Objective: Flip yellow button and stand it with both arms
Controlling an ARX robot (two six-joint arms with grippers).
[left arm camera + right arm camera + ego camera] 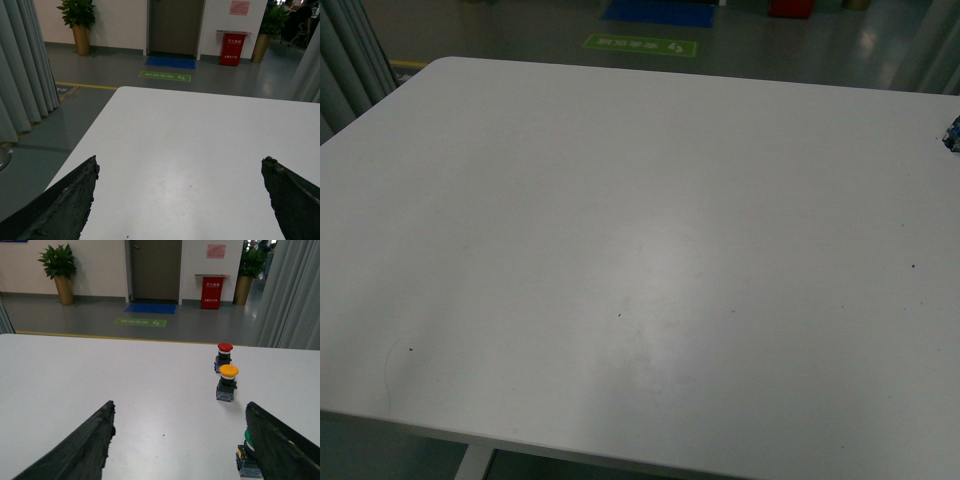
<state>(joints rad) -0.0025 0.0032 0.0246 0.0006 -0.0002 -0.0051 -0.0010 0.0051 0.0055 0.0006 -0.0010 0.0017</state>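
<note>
The yellow button (228,382) shows only in the right wrist view. It stands upright on the white table (100,375), cap up, on a black-and-blue body. My right gripper (179,407) is open and empty, with the button ahead of it, near the one finger (280,450). My left gripper (181,161) is open and empty over bare table (190,145). In the front view neither arm shows; only a small black-and-blue bit (953,135) sits at the table's right edge.
A red-capped button (224,356) stands just behind the yellow one. A green-capped button (248,457) stands partly hidden by my right finger. Beyond the table's far edge are grey floor, curtains (25,75), a door and potted plants.
</note>
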